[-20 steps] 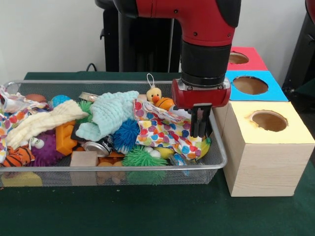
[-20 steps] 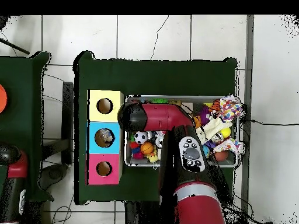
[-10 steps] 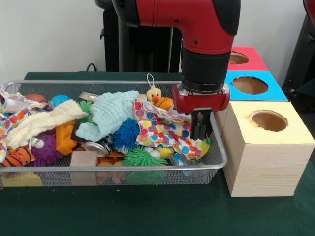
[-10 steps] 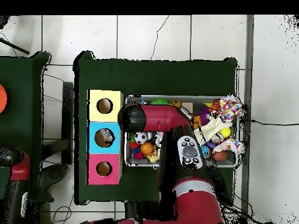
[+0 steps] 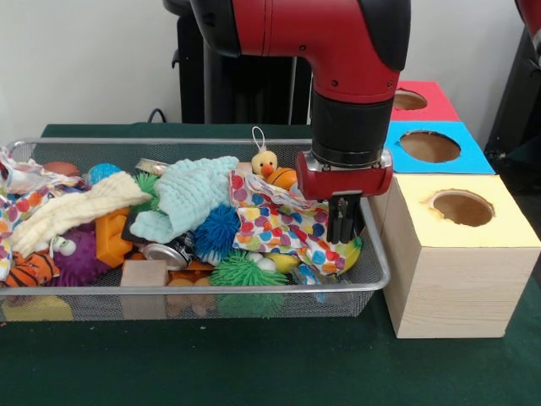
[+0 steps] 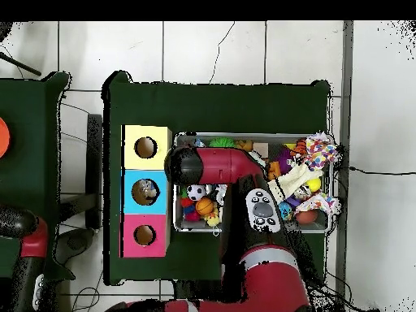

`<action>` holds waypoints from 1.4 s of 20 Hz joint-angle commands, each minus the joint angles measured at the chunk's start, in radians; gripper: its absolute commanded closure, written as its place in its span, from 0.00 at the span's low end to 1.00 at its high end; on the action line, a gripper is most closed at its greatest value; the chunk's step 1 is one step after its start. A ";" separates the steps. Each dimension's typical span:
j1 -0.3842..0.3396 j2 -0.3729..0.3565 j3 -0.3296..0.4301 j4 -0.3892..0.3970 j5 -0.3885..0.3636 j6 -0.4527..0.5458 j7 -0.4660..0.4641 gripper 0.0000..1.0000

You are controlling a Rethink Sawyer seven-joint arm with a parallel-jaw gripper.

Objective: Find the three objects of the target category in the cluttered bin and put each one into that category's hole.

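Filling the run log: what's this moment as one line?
phase: search | end effector: fingers together, over bin's box-side end beside polka-dot cloth | carrying: nothing seen

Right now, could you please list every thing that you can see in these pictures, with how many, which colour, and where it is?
wire bin: one, silver, on the green table.
boxes with holes: three, yellow, blue, red, in a row beside the bin.
dotted cloths: at least two, many colours, bin's box end and far end.
knitted cloth: one, pale teal, bin's middle.
cream cloth: one, far end from the boxes.
spiky balls: blue, green, purple.
duck toy: one, yellow, back of bin.
wooden block: one, front of bin.
gripper: one, black, hanging over the bin's box end.
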 commanded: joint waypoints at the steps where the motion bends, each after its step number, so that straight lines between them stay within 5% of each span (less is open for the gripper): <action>1: -0.006 0.046 0.034 0.037 -0.010 -0.029 0.113 1.00; 28: 0.009 0.076 0.020 0.006 -0.013 -0.039 0.121 1.00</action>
